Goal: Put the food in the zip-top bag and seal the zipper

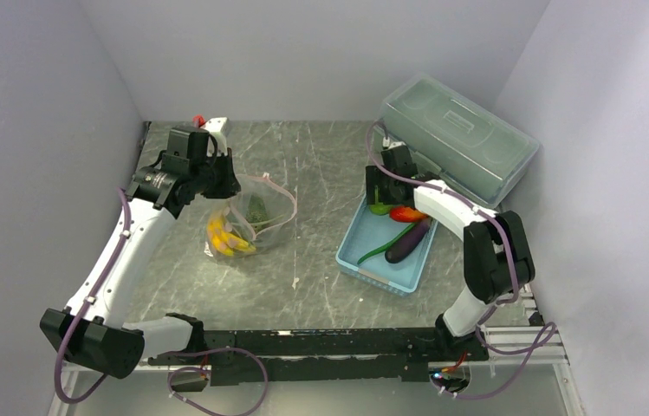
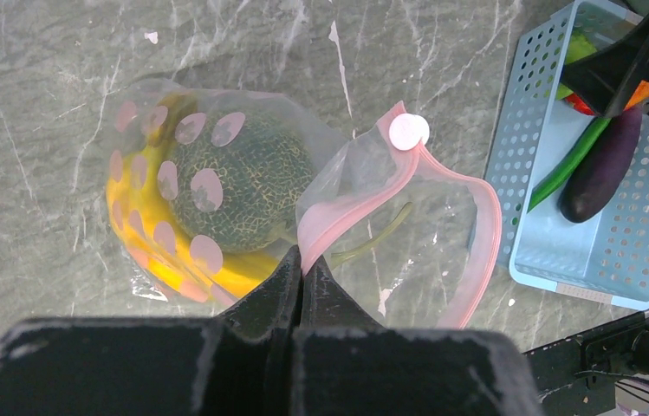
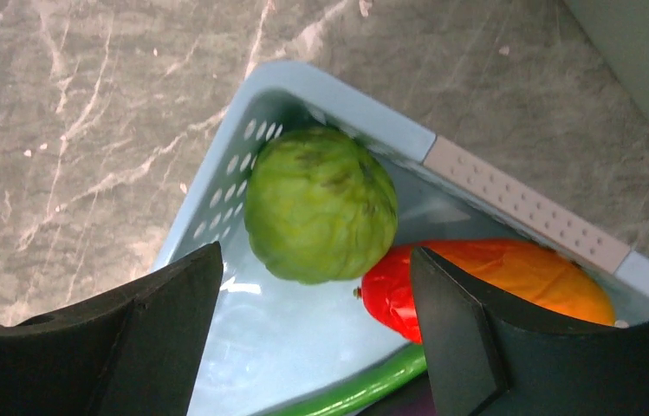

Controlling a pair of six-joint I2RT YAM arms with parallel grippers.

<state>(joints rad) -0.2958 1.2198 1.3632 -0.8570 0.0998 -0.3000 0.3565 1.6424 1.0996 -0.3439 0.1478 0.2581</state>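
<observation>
The zip-top bag [image 1: 262,227] lies on the grey marbled table [image 1: 321,165], well to the left of the light blue basket [image 1: 371,265]. Its mouth is agape and faces the basket. Inside it, at the end farthest from the basket, sit the yellow bananas [image 1: 227,239] with the round netted melon [image 1: 257,208] against them. The left gripper [image 1: 223,185] is over the bag's edge, at its open mouth. In the left wrist view its jaws are pressed fully together on the pink zipper [image 2: 348,215], pinching the strip at the near lip. From there the strip loops out toward the basket, with a small white round tab [image 2: 409,132] on it.

In the basket lie the thin long green vegetable [image 1: 381,250] and the purple eggplant [image 1: 409,242] side by side. The lime-green fruit [image 1: 379,209] and the orange-red piece [image 1: 409,213] touch each other at the basket's far end. The right gripper [image 1: 381,185] hangs over that far end with its jaws spread wide on either side of the lime-green fruit, gripping nothing. Just beyond the basket's far right corner stands the translucent lidded box [image 1: 459,134].
</observation>
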